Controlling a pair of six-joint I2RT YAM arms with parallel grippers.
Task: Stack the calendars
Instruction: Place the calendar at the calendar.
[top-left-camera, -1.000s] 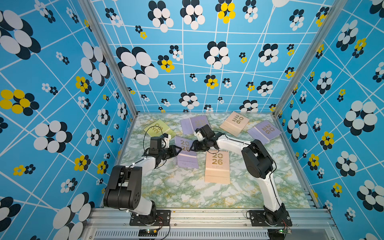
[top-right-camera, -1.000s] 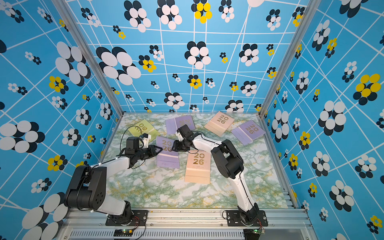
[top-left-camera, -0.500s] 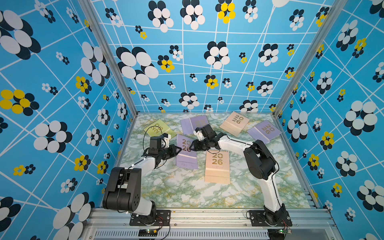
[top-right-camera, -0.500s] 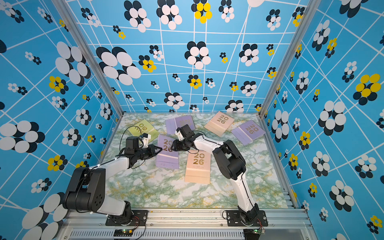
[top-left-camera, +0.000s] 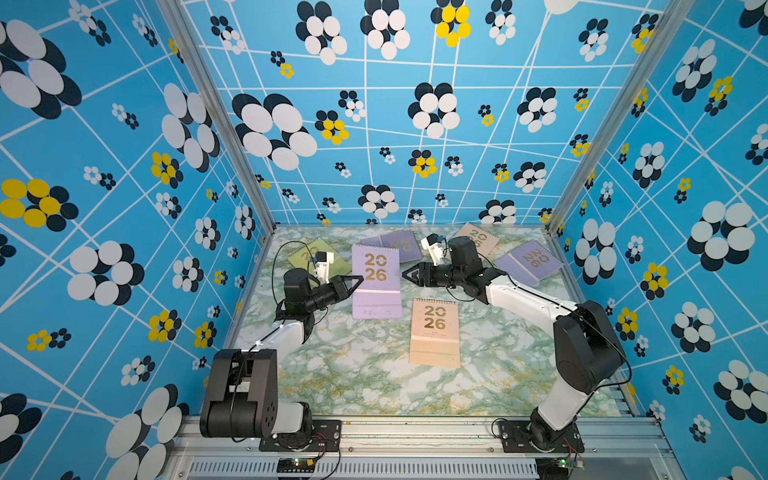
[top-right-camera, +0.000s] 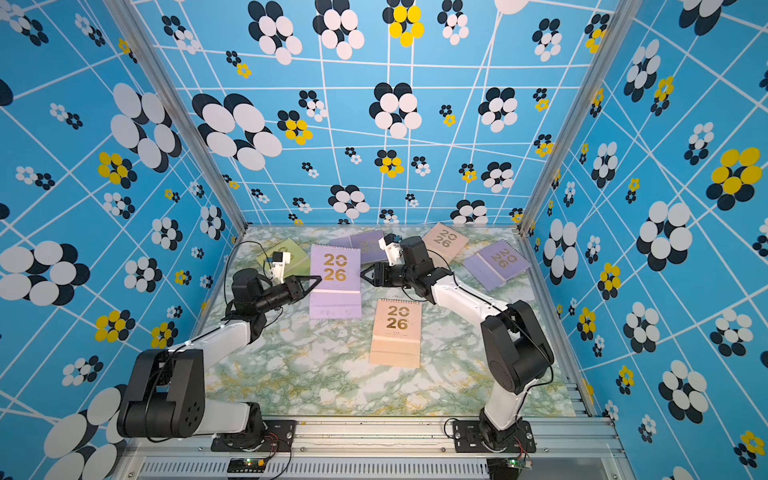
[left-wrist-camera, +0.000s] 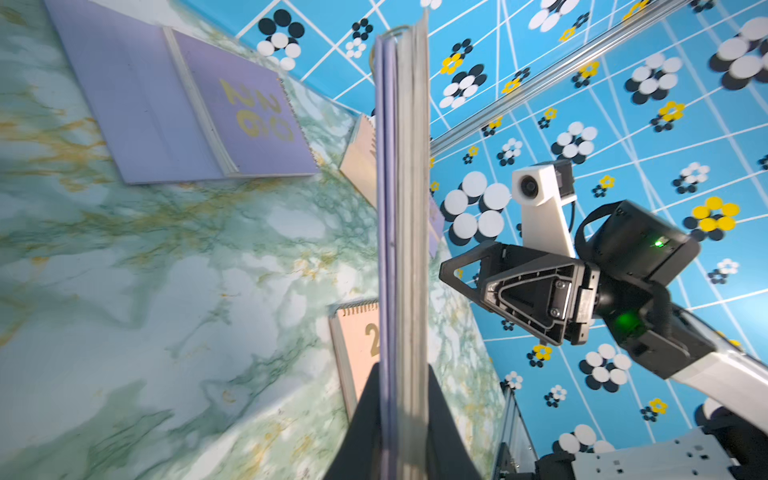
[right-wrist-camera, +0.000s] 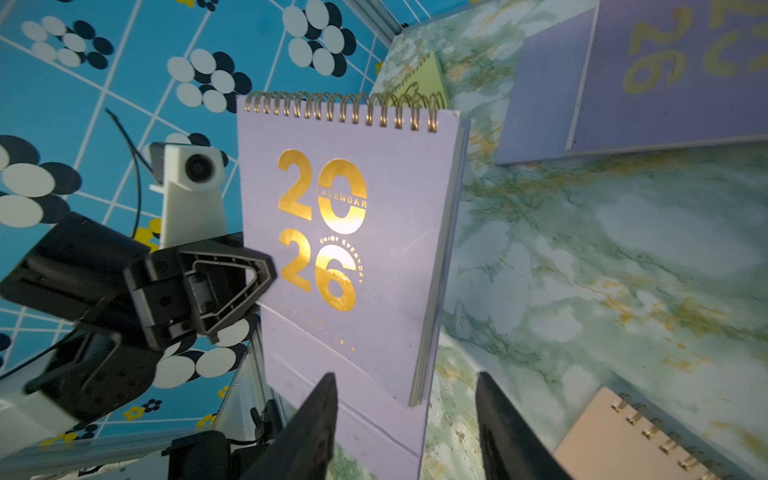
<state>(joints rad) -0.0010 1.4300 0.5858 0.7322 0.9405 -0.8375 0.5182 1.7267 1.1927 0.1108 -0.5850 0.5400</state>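
Left gripper (top-left-camera: 357, 279) is clamped tight on the left edge of a lilac calendar (top-left-camera: 376, 282), holding it up off the marble table (top-left-camera: 365, 378) with the cover facing up. Right gripper (top-left-camera: 406, 274) sits just beside the opposite edge, jaws apart. A peach calendar (top-left-camera: 434, 332) lies flat nearby.

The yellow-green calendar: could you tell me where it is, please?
In both top views the yellow-green calendar lies at the table's far left, partly behind the left wrist camera, beside the lilac calendar in the left gripper.
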